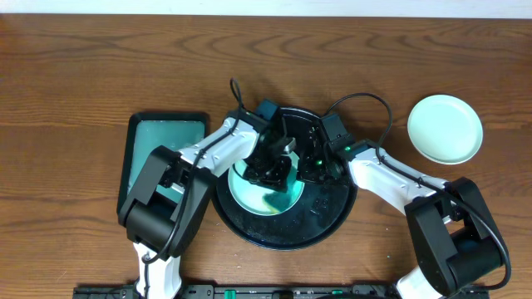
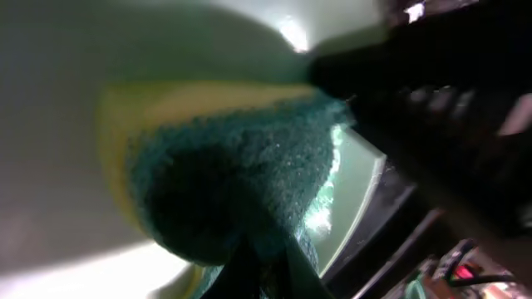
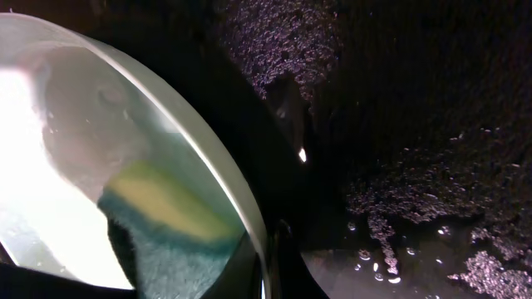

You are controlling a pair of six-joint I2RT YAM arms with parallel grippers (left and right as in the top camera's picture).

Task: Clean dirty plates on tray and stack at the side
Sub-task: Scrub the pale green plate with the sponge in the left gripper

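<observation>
Progress looks partial: one pale plate (image 1: 445,129) lies on the table (image 1: 83,66) right of the tray (image 1: 332,208), apparently cleaned and set aside, though nothing is stacked on it yet. A mint plate (image 1: 264,198) sits in the tray's left half with the sponge's teal side (image 1: 273,202) showing on it, so scrubbing is unfinished. The left claw (image 1: 278,162) is clamped on a yellow-green sponge (image 2: 233,183) pressed to that plate. The right claw (image 1: 314,166) sits at the plate's right rim — closed on it. No third plate is visible.
</observation>
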